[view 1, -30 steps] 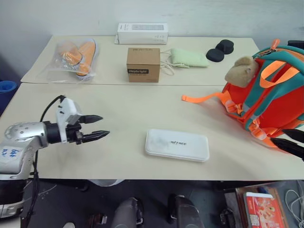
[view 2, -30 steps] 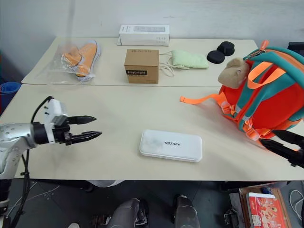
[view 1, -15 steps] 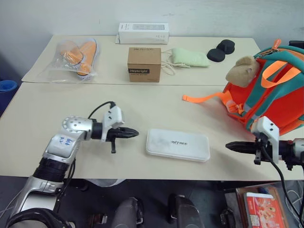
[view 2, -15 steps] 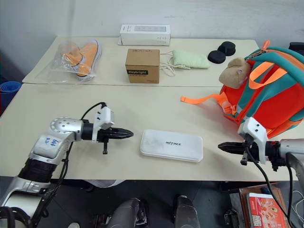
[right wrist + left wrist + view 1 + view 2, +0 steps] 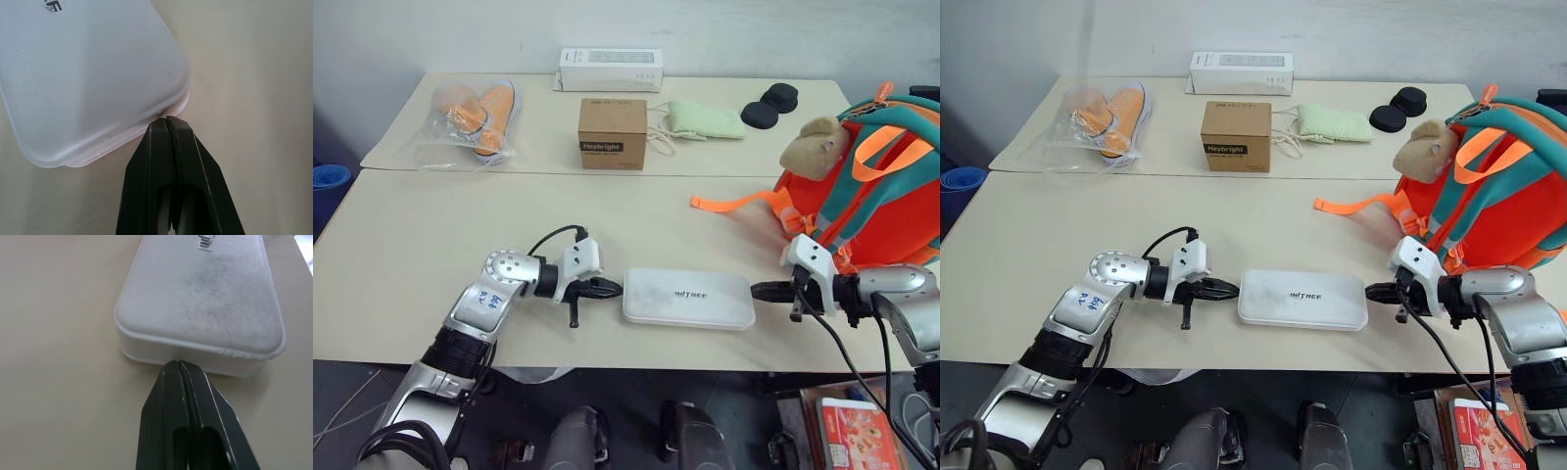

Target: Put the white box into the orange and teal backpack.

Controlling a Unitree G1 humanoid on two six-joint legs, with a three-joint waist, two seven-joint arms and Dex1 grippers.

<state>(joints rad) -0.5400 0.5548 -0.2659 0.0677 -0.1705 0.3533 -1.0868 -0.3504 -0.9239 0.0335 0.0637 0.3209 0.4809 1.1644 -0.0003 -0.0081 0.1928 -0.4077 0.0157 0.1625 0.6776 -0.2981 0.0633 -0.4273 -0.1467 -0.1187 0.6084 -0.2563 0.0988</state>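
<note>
With both claws clenched empty, my left claw [image 5: 612,287] and right claw [image 5: 759,290] pressed opposite ends of the white box [image 5: 686,298] lying flat on the table [image 5: 431,235] beside the backpack [image 5: 881,186]; uneven pressure risked it slipping free.

Left gripper [image 5: 615,287] points toward 3 o'clock, fingers pressed together, arm low and bent; right gripper [image 5: 759,290] points toward 9 o'clock, fingers likewise pressed together.
</note>
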